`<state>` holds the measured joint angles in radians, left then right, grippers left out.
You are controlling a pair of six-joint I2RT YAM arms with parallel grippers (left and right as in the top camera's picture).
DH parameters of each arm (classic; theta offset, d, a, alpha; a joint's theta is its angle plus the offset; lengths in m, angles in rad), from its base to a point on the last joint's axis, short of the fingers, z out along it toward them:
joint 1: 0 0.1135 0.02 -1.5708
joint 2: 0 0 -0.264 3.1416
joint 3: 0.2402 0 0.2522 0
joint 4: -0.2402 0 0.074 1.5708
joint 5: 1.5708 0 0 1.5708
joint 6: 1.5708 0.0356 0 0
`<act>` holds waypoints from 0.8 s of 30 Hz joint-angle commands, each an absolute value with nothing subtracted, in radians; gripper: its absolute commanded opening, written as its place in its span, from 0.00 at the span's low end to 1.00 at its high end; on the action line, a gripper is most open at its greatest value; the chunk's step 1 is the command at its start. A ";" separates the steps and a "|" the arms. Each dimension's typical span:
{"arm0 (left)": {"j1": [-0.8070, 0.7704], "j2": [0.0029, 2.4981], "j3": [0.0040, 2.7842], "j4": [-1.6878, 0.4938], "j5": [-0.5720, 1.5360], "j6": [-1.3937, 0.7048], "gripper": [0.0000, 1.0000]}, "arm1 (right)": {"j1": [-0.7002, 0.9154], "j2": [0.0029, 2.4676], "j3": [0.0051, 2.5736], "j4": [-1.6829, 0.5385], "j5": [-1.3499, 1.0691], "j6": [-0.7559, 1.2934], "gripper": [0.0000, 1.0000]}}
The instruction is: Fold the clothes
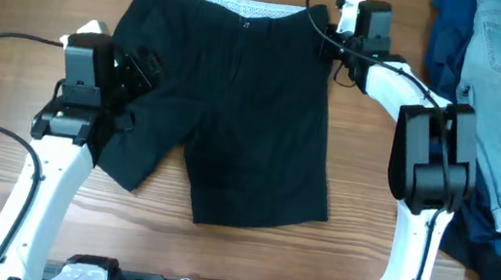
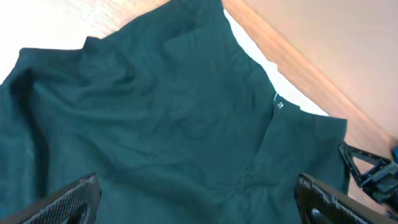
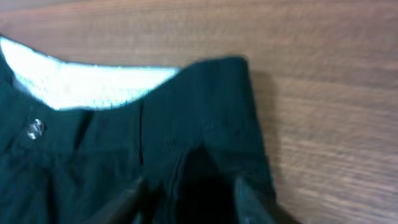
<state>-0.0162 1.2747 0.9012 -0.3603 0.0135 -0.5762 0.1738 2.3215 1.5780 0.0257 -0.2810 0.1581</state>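
Right end effector (image 3: 189,202), at shorts (image 3: 205,112) corner (waistband end)

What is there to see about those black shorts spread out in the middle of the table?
The black shorts lie flat, front up, on the wooden table, waist toward the far edge. The fabric looks soft and lightly creased. A pale mesh lining shows inside the waistband, a small button below it. The left gripper hangs open over one leg; the right gripper straddles a waistband corner.
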 commanded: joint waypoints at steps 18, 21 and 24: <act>-0.023 1.280 0.902 -0.360 -0.001 -0.554 1.00 | 0.168 2.105 1.604 -0.395 0.159 0.474 0.05; -0.023 1.280 0.902 -0.360 -0.001 -0.554 1.00 | 0.168 2.069 1.604 -0.517 0.214 0.556 0.06; -0.023 1.280 0.902 -0.361 -0.001 -0.554 1.00 | 0.168 2.069 1.604 -0.646 0.261 0.642 0.06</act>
